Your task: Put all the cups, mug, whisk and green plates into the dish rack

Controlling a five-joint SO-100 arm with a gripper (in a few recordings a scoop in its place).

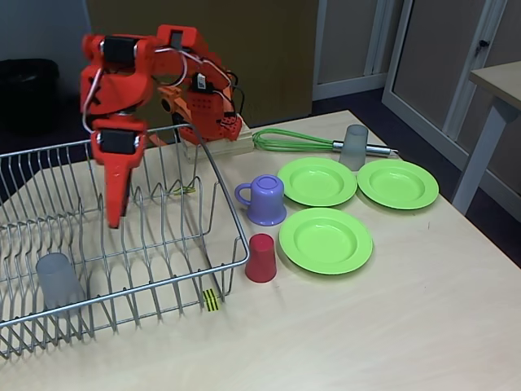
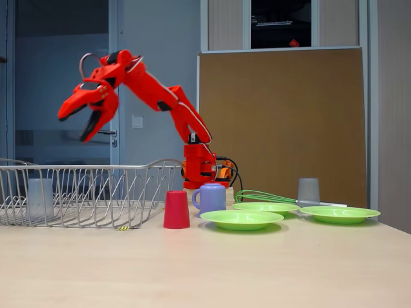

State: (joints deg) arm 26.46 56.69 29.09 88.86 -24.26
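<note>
My orange gripper [image 2: 72,128] hangs open and empty above the silver wire dish rack [image 2: 83,168]; in a fixed view the gripper [image 1: 116,213] points down over the rack's middle [image 1: 230,213]. One grey cup [image 1: 59,279] stands inside the rack at its near left. On the table to the right are a red cup [image 1: 260,257], a purple mug [image 1: 264,199], three green plates [image 1: 326,239] [image 1: 317,181] [image 1: 399,183], a second grey cup [image 1: 355,147] and the green whisk [image 1: 293,140] lying behind the plates.
The arm's base [image 1: 213,122] sits on a wooden block behind the rack. A yellow-black tag [image 1: 211,300] marks the rack's front. Another table [image 1: 496,81] stands at the far right. Bare tabletop [image 1: 366,326] lies in front of the plates.
</note>
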